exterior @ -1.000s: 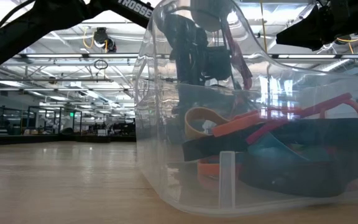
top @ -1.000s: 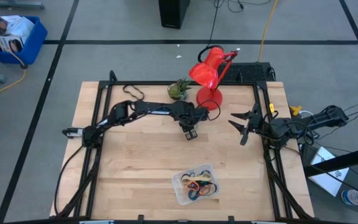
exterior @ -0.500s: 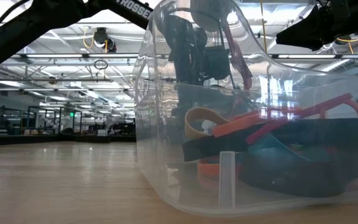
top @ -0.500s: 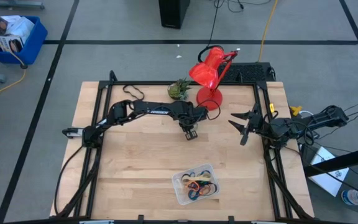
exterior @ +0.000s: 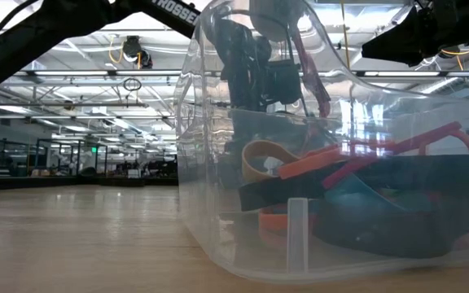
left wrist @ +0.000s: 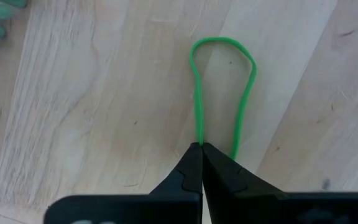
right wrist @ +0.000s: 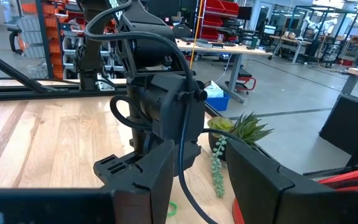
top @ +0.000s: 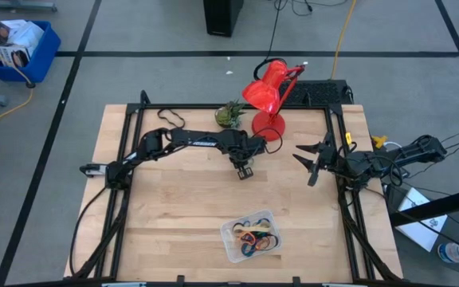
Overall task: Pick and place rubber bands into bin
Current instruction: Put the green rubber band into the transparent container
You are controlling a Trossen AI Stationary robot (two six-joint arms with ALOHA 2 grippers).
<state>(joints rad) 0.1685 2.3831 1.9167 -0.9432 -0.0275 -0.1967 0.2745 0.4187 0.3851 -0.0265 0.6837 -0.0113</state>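
Note:
My left gripper (top: 244, 170) stands over the middle of the table, pointing down, shut on a green rubber band (left wrist: 222, 81) whose loop lies flat on the wood. The clear bin (top: 252, 235) sits near the table's front edge. It holds several rubber bands (top: 255, 236) in black, orange, red, blue and tan, which also show in the low view (exterior: 357, 187). My right gripper (top: 309, 163) is open and empty, held above the table's right side and pointing toward the left arm. My left gripper pinches one strand of the green band (left wrist: 197, 138) at the loop's near end, between its two fingertips. The fingers come from above, pointing down. The rest of the loop lies slack on the table beyond the fingertips.
A red desk lamp (top: 269, 96) and a small potted plant (top: 229, 114) stand at the table's far edge, just behind the left gripper. A black rubber band lies at the far left. Black frame rails (top: 126, 199) run along both sides of the table. Bare wood lies between the gripper and the bin.

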